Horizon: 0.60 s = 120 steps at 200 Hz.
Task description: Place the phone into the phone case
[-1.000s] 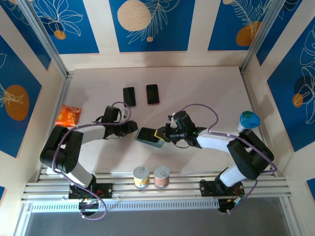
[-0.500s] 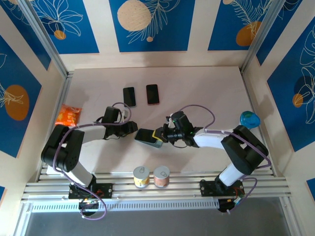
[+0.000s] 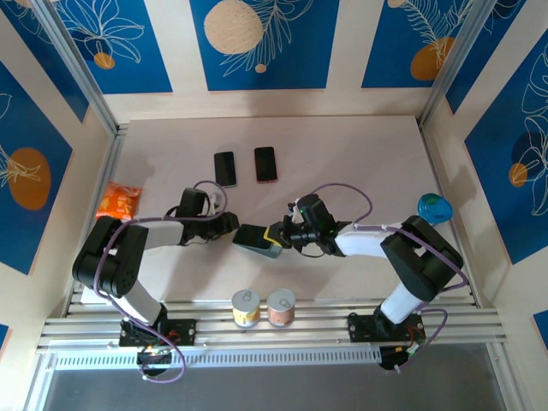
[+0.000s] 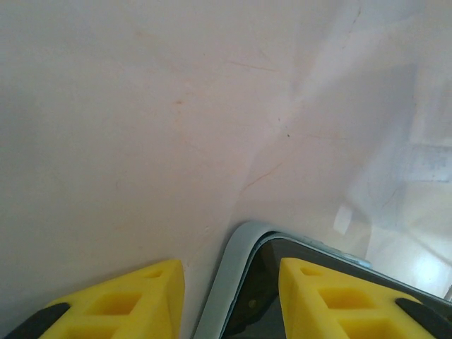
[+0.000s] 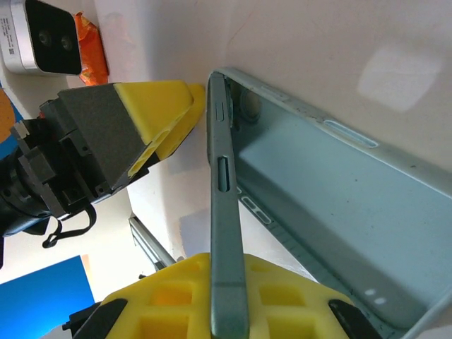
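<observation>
The grey-blue phone case [image 3: 261, 247] lies on the table between my two arms, open side up. The dark phone [image 3: 251, 233] stands tilted over it, its far end in the case's far corner [image 5: 224, 106]. My right gripper [image 3: 276, 233] is shut on the phone's near end [image 5: 226, 212], seen edge-on between the yellow fingers [image 5: 296, 296]. My left gripper [image 3: 231, 224] comes from the left, its jaws either side of the case's end corner [image 4: 236, 268], with the phone's black face [image 4: 272, 282] inside that rim. Its yellow finger [image 5: 159, 113] touches the case's corner.
Two more phones [image 3: 224, 168] [image 3: 265, 163] lie further back. An orange snack pack [image 3: 118, 202] sits at the left edge. Two small cans [image 3: 246, 306] [image 3: 281, 306] stand on the front rail, and a blue cup [image 3: 434, 208] is at the right.
My right gripper has pushed the phone a little to the left, toward the left gripper, and the case has shifted left with it. The left gripper has hardly moved.
</observation>
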Each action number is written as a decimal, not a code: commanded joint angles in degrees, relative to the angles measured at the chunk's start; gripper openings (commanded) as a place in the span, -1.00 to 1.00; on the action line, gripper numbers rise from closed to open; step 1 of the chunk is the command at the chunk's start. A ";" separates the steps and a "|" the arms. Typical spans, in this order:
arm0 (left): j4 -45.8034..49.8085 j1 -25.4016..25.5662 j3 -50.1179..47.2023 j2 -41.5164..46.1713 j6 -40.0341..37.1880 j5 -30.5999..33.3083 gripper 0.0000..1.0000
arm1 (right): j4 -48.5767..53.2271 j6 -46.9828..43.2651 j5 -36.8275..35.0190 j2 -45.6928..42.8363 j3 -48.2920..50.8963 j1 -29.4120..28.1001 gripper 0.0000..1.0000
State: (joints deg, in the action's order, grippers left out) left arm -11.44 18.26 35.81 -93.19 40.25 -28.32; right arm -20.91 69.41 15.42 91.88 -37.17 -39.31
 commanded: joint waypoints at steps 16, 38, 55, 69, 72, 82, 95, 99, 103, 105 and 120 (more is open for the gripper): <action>-5.63 0.10 -4.67 -1.89 3.76 -3.97 -0.19 | 0.25 1.30 -0.08 1.80 0.39 0.02 -1.00; -6.13 0.54 -5.96 -1.77 4.39 -4.42 -0.19 | 0.19 1.60 -0.03 2.41 0.26 0.02 -1.00; -6.27 1.10 -6.79 -1.31 4.66 -4.66 -0.19 | -0.15 1.95 -0.11 2.72 0.36 0.07 -1.00; -5.73 1.62 -7.18 -0.83 4.66 -4.68 -0.19 | -0.19 2.07 -0.23 2.83 0.48 0.02 -1.00; -5.58 1.74 -7.24 -0.81 4.62 -4.67 -0.19 | -0.12 2.10 -0.30 2.89 0.48 0.02 -1.00; -5.11 2.17 -7.40 -0.58 4.57 -4.66 -0.19 | 0.22 2.22 -0.75 2.90 0.47 0.02 -1.00; -4.91 2.80 -7.76 -0.45 4.74 -4.65 -0.19 | 0.96 2.22 -1.29 2.91 0.50 -0.07 -1.00; -4.97 3.03 -7.86 -0.52 4.90 -4.67 -0.19 | 1.24 2.14 -1.39 2.94 0.36 -0.07 -1.00; -5.06 3.20 -8.06 -0.59 5.05 -4.69 -0.19 | 1.58 2.02 -1.52 2.91 0.34 -0.07 -1.00; -5.19 3.32 -8.18 -0.64 5.16 -4.68 -0.19 | 1.79 1.97 -1.62 2.92 0.30 -0.07 -1.00; -5.52 4.22 -8.66 -0.76 5.75 -4.72 -0.19 | 2.79 1.69 -2.45 2.85 0.34 -0.23 -1.00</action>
State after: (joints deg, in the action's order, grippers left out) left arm -22.20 18.68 30.26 -92.27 43.64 -29.63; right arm -22.94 70.67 15.68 93.34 -37.15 -39.31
